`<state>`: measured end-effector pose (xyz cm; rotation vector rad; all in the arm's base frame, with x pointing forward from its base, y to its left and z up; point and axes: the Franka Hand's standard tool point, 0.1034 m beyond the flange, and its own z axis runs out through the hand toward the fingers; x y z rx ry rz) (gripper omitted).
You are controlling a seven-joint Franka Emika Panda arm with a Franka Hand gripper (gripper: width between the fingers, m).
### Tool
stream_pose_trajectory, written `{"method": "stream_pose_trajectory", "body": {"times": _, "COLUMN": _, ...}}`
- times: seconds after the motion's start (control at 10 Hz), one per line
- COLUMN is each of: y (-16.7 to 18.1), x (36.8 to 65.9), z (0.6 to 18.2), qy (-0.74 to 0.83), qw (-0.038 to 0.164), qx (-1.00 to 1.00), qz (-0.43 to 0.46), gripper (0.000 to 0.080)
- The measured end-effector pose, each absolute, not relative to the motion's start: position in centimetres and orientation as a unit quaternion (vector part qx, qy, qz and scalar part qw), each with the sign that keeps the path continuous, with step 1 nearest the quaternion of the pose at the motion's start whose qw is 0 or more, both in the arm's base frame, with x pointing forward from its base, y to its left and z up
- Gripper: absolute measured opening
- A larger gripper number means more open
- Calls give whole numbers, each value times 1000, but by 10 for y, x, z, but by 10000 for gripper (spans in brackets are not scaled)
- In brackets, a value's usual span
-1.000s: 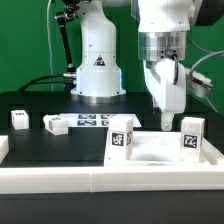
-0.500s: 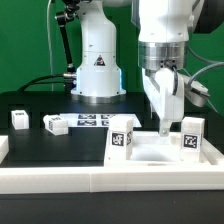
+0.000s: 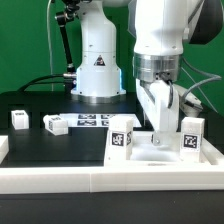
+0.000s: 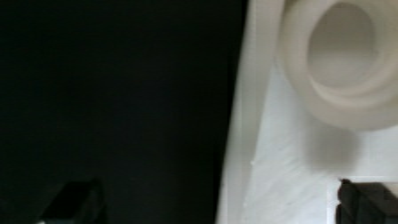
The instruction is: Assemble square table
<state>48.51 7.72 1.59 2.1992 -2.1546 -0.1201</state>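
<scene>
Gripper [image 3: 160, 130] hangs empty, jaws spread wide, just above the square table slab [image 3: 145, 152] at the desk's [image 3: 40, 142] front. The slab's edge runs straight between the fingers, one over slab, one over bare desk. A straight drop looks right.

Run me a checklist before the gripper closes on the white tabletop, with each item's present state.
1. Gripper open: ok, the fingers stand wide apart.
2. Gripper empty: ok, nothing shows between the fingertips in the wrist view.
3. Fingers straddle the tabletop edge: ok, one fingertip is over the black table and the other over the white slab.
4. Clear of the upright legs: ok, the gripper hangs between them and touches neither.
5. Height above the slab: cannot tell.
6. Loose legs out of the way: ok, both lie far off at the exterior view's left.
</scene>
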Motion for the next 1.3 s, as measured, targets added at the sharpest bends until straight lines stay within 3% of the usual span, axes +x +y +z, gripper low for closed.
{"method": "stream_pose_trajectory", "body": {"times": 0.3, "y": 75, "x": 484, "z": 13, "qy": -693, "qw": 33, "qx": 719, "qz": -40, "gripper": 649}}
{"method": "stream_pose_trajectory", "body": {"times": 0.4, "y": 74, "x": 482, "z": 11, "qy": -692, "qw": 35, "qx": 720, "qz": -41, "gripper": 526}}
{"method": "stream_pose_trajectory", "body": {"times": 0.5, "y": 74, "x": 482, "z": 10, "qy": -691, "qw": 35, "qx": 720, "qz": -41, "gripper": 526}}
{"method": "stream_pose_trajectory", "body": {"times": 0.7, "y": 72, "x": 482, "z": 10, "qy": -686, "qw": 35, "qx": 726, "qz": -41, "gripper": 240}}
{"method": "stream_pose_trajectory", "body": {"times": 0.8, "y": 71, "x": 483, "z": 11, "qy": -682, "qw": 35, "qx": 729, "qz": -41, "gripper": 240}}
{"method": "stream_pose_trajectory", "body": {"times": 0.9, "y": 65, "x": 486, "z": 12, "qy": -684, "qw": 33, "qx": 728, "qz": -36, "gripper": 82}}
{"method": "stream_pose_trajectory", "body": {"times": 1.3, "y": 60, "x": 488, "z": 13, "qy": -675, "qw": 31, "qx": 736, "qz": -34, "gripper": 76}}
